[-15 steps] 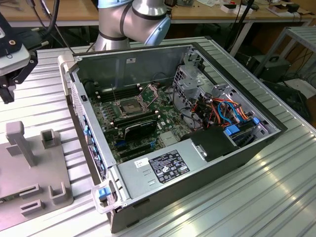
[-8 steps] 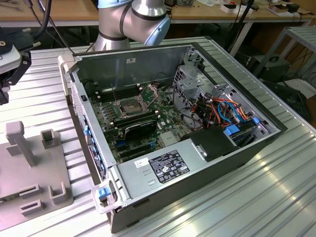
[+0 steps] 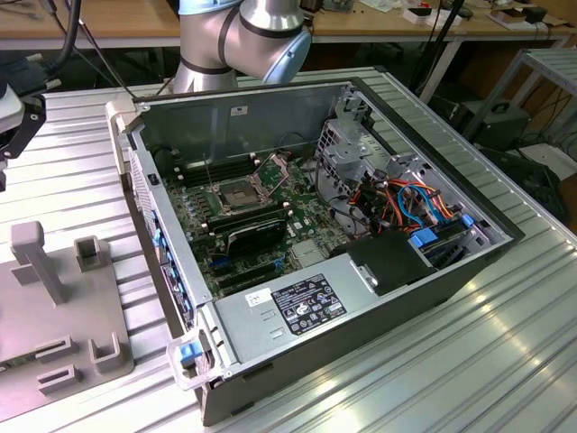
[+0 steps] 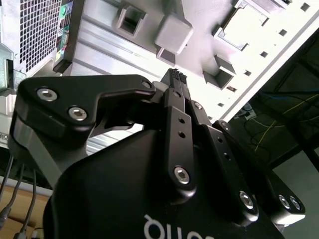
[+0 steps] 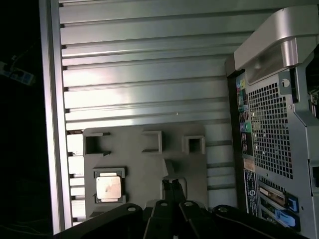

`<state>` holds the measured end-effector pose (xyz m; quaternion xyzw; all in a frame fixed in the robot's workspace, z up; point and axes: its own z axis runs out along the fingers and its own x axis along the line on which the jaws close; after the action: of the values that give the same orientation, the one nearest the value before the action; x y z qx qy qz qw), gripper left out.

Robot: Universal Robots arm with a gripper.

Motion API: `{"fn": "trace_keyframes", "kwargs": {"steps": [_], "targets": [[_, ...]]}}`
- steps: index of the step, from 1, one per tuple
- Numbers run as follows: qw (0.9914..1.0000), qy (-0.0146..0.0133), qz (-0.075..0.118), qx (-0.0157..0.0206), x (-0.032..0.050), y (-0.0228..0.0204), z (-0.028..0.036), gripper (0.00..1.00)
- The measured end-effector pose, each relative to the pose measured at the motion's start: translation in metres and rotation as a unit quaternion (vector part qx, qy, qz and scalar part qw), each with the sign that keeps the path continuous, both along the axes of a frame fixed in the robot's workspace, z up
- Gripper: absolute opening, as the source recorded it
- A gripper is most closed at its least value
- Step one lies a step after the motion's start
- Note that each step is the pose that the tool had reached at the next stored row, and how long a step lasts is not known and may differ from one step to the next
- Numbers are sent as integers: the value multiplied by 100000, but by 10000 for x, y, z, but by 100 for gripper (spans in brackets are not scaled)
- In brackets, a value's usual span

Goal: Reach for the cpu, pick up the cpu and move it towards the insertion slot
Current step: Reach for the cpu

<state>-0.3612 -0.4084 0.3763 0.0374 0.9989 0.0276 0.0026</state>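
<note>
cpu (image 5: 108, 188) lies loose and flat, a small silver square with a paler rim, seated in a shallow recess of the grey fixture plate (image 5: 144, 159). the gripper (image 5: 173, 185) hangs over that same plate, near the chip but apart from it, jaws pressed together with nothing between them. in the second wrist view the gripper (image 4: 174, 77) shows the same thing, black links folded in and the tips meeting.

close to the tips a pale upright post (image 5: 169, 167) rises from the plate, and square pockets (image 5: 152, 141) line its far edge. in the exterior view the fixture plate (image 3: 90, 307) sits on that view's left, just beside the open computer case (image 3: 270, 108).

inside the case, the insertion slot (image 3: 233, 194) lies well apart from the chip, a silver frame round a dark centre, its retention plate (image 3: 273, 169) tipped up. a black card (image 3: 255, 236) lies just beside it, with orange and blue cables (image 3: 406, 198) bundled further toward the view's right. the case wall stands between plate and slot.

everything rests on a ribbed aluminium table (image 3: 469, 361). the arm's (image 3: 243, 36) silver and blue joints rise behind the case, with wooden benches (image 3: 108, 18) at the back of the room.
</note>
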Motion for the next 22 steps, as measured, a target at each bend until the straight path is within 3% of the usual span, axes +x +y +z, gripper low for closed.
{"fn": "trace_keyframes", "kwargs": {"steps": [2, 3, 13, 22], "targets": [[100000, -5, 17, 4, -67, -48, -8, 11], [100000, -12, 33, 10, -72, -51, -12, 11], [100000, 137, 66, 2, -109, -60, -43, 11], [100000, 224, 67, 2, -210, -61, -91, 11]]}}
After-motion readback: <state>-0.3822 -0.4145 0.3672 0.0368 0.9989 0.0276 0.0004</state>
